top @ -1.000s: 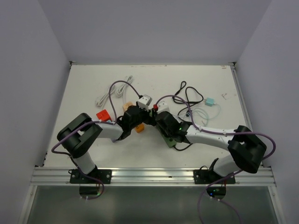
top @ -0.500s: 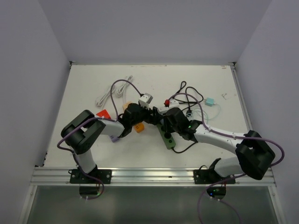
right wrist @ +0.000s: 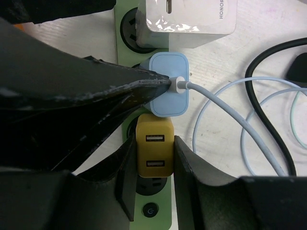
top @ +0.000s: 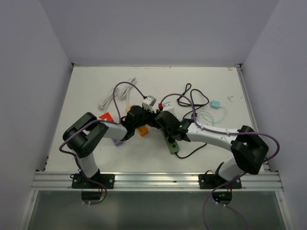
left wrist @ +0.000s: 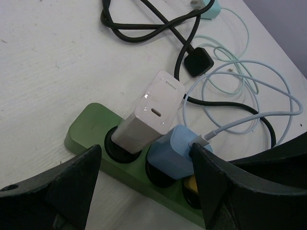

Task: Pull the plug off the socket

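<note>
A green power strip (right wrist: 163, 218) lies mid-table and also shows in the top view (top: 172, 143). A white charger (right wrist: 189, 24), a blue charger (right wrist: 169, 86) with a pale cable, and a yellow two-port USB charger (right wrist: 154, 148) are plugged into it. My right gripper (right wrist: 154, 163) is shut on the yellow charger, one finger against each side. My left gripper (left wrist: 144, 158) is open over the strip, straddling the white charger (left wrist: 151, 112) and the blue charger (left wrist: 172, 155); its right finger touches the blue one. In the top view both grippers meet over the strip's far end.
An orange block (top: 142, 130), a red block (top: 105, 117) and a purple block lie by the left arm. A white cable (top: 108, 98), black cable loops (top: 189, 96) with a black plug (left wrist: 198, 62), pale coiled cable and a teal charger (top: 214, 104) lie behind.
My right arm swayed a little to the right, then back left, its gripper staying on the strip. The green strip shifted a little. The left arm barely moved.
</note>
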